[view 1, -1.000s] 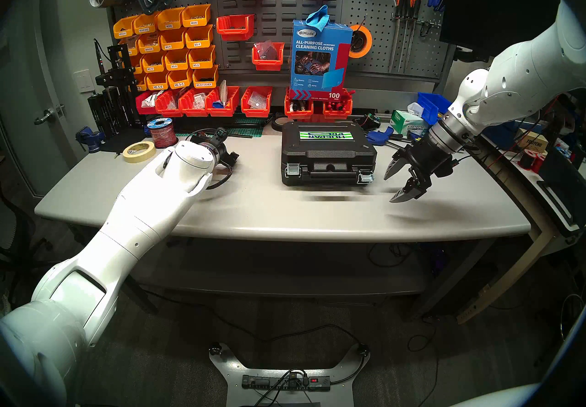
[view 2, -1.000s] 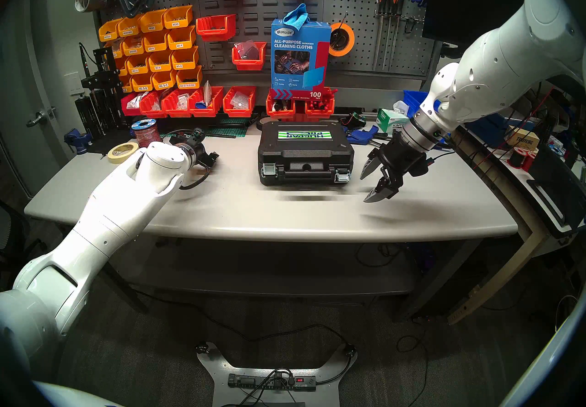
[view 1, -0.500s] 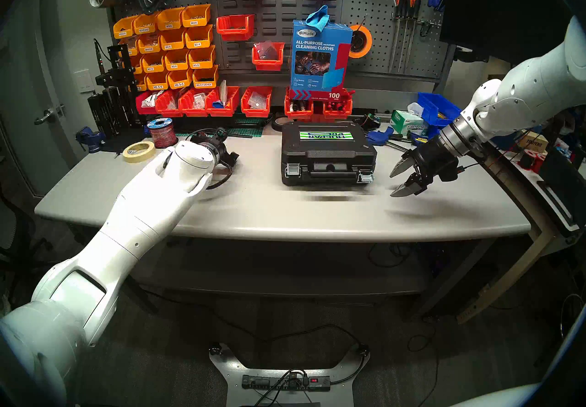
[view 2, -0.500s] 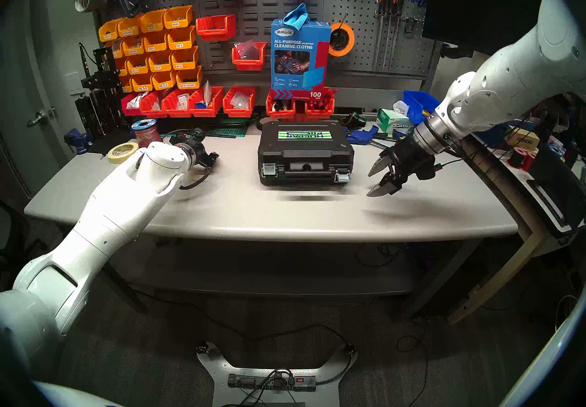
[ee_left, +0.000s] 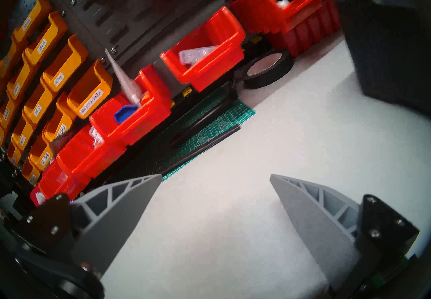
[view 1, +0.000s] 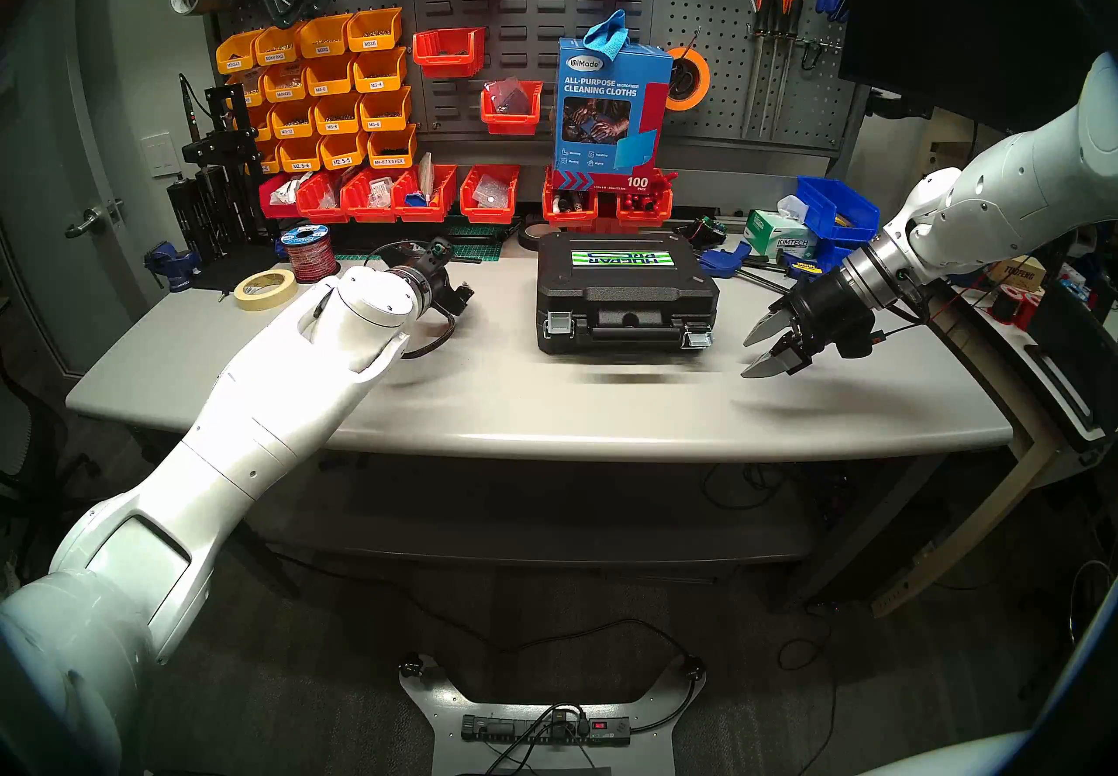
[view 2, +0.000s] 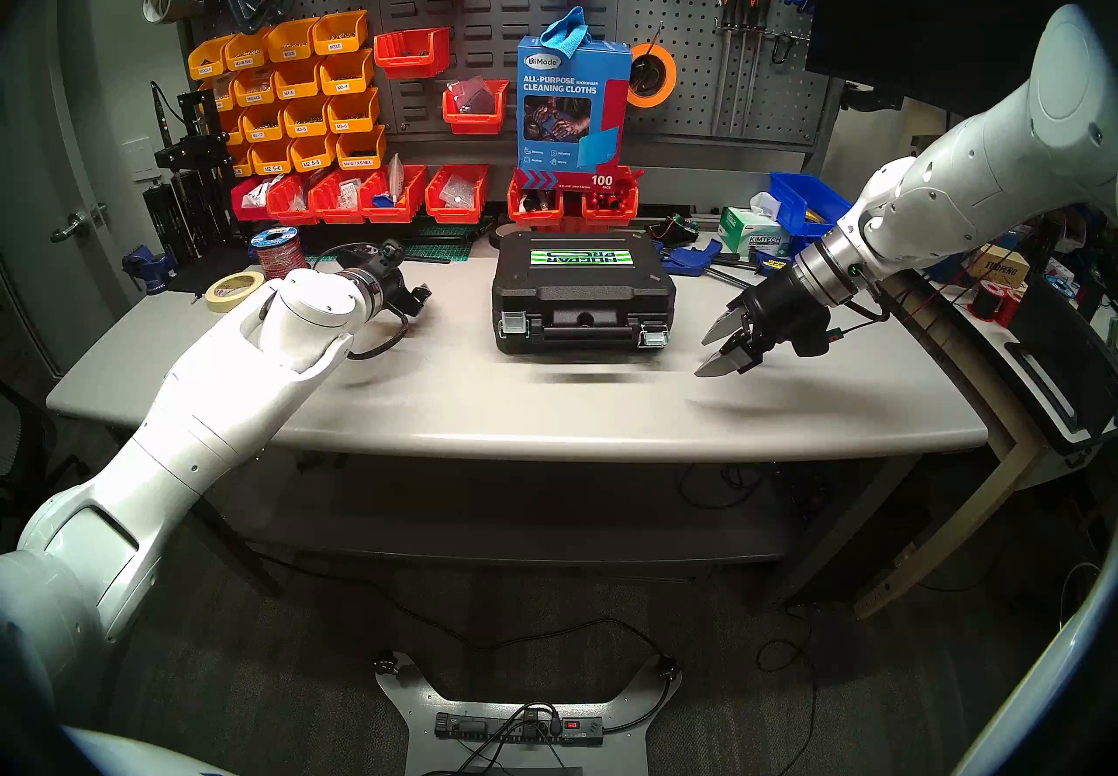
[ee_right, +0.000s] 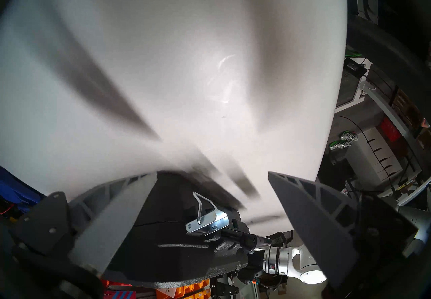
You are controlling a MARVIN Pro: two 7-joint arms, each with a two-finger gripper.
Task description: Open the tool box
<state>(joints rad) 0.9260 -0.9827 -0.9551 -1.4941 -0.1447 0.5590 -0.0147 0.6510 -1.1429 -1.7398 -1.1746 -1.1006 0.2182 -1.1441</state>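
The tool box [view 1: 626,297] is a black case with a green-white-blue label. It lies shut in the middle of the grey table [view 1: 544,406], handle and two silver latches facing me. In the right wrist view, the wire loop of the right latch [ee_right: 207,219] stands out from the case. My right gripper [view 1: 750,356] hovers open just right of the box, pointing at that latch, touching nothing. My left gripper [ee_left: 215,176] is open and empty over bare table, left of the box. A corner of the tool box [ee_left: 391,53] shows in its wrist view. In the head views my left wrist [view 1: 423,285] hides the fingers.
A blue cleaning-cloths box [view 1: 611,109] stands on red bins [view 1: 423,194] behind the case. A masking tape roll [view 1: 266,289] and a wire spool [view 1: 308,251] lie back left. A tissue box [view 1: 783,236], blue bin [view 1: 838,209] and blue clamp [view 1: 726,260] sit back right. A black tape roll [ee_left: 268,70] lies by the green mat [ee_left: 210,133].
My right arm has drawn back to the right and dropped lower, keeping its open gripper beside the box. My left wrist has shifted a little right, toward the box. The box has not moved.
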